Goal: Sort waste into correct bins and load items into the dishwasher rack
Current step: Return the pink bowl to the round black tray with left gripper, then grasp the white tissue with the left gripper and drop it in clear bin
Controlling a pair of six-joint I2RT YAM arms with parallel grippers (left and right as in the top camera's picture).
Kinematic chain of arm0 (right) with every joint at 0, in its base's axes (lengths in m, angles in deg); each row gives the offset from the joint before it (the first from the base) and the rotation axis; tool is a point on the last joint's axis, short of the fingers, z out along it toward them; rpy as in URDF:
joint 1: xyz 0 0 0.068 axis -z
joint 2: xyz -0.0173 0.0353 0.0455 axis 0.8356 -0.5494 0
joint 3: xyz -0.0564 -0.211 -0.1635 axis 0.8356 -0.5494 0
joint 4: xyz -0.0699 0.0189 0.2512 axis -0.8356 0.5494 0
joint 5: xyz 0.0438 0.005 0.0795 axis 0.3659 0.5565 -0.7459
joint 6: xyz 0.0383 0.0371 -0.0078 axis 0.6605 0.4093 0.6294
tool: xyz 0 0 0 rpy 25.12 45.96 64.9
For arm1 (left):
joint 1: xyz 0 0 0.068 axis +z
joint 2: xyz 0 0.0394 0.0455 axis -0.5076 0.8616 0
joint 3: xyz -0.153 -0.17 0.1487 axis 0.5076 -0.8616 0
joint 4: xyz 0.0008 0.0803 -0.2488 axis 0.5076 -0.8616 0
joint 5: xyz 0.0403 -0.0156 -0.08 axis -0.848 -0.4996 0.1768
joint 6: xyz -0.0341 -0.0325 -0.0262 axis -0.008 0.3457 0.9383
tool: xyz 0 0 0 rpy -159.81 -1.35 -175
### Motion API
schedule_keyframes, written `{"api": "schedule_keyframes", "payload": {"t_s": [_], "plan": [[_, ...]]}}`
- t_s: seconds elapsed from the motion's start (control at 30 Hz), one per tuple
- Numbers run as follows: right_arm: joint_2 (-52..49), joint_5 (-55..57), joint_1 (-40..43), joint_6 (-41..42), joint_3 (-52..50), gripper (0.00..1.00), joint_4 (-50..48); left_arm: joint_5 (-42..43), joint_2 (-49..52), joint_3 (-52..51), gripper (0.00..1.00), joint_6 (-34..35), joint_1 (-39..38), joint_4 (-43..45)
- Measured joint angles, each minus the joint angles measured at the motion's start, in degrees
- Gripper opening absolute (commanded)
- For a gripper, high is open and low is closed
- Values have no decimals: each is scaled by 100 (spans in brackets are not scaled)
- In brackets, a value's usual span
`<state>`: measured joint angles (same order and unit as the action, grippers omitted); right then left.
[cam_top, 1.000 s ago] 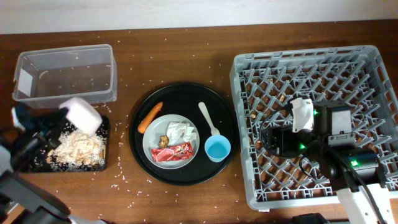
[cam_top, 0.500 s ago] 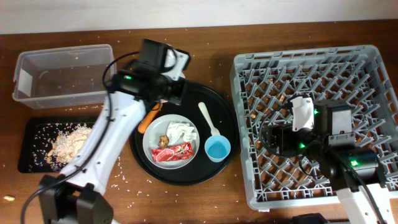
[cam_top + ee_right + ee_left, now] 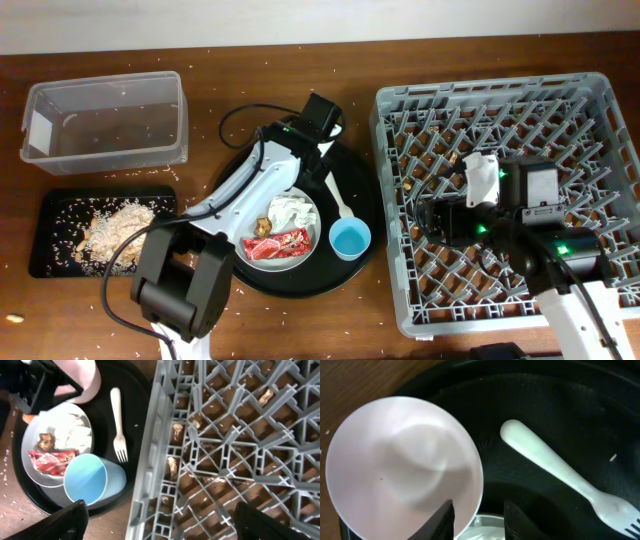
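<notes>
My left gripper [image 3: 477, 520] is opening at the rim of the cream bowl [image 3: 402, 467] and is letting go of it over the round tray beside the white fork [image 3: 560, 472]. In the overhead view the left gripper [image 3: 300, 165] and arm hide the bowl and the carrot. The grey plate [image 3: 300, 240] carries the tissue [image 3: 291, 211], the red wrapper [image 3: 278, 245] and a brown lump [image 3: 262, 226]. The blue cup [image 3: 350, 239] stands beside it. My right gripper [image 3: 160, 525] is open and empty over the dishwasher rack [image 3: 590, 110]. Beige scraps [image 3: 115, 232] lie in the black rectangular tray [image 3: 60, 200].
The clear tub [image 3: 105, 120] stands at the back left, behind the black tray. The large round black tray [image 3: 365, 185] holds the plate, cup and fork [image 3: 337, 195]. Grains are scattered over the wooden table, and some scraps lie under the rack's lattice floor.
My left arm has swung right from above the black rectangular tray to the round tray, carrying the cream bowl. The scraps now lie in the black tray. The right arm has barely moved.
</notes>
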<state>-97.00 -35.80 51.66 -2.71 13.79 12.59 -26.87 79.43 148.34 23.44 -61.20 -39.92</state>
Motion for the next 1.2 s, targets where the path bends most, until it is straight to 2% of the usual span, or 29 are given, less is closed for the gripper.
{"api": "schedule_keyframes", "payload": {"t_s": [0.1,0.2,0.27,0.33,0.4,0.57,0.63,0.77,0.83,0.97,1.1,1.2], "plan": [[-9,-413,0,-11,11,99,-415,7,44,645,42,133,114,-846],[-20,-1045,0,-7,13,99,-1211,192,31,1711,57,317,599,-1493],[-105,-1384,0,317,22,99,-1978,387,28,2122,62,485,970,-1897],[-332,-1541,-7,660,35,91,-2614,763,31,2452,64,645,1534,-2135],[-706,-1600,-122,933,33,88,-3069,1049,31,2546,64,658,1989,-2260],[-1552,-1639,-485,1167,31,89,-2896,1609,31,2564,64,341,1978,-3451],[-1665,-1639,-483,1161,31,90,-2691,1797,31,2564,68,345,1919,-4140],[-1676,-1644,-483,1064,31,92,-2382,1899,31,2557,71,321,1873,-4695],[-1676,-1646,-483,1005,31,92,-2260,1897,4,2323,72,223,1644,-4568],[-1676,-1657,-271,929,31,92,-1803,1722,-57,1054,73,-35,874,-3051],[-1637,-1659,55,704,31,92,-1279,1606,-122,142,73,-695,651,-1952],[-833,-1661,297,494,26,92,-1147,1572,-127,-409,73,-872,638,-1268]]}}
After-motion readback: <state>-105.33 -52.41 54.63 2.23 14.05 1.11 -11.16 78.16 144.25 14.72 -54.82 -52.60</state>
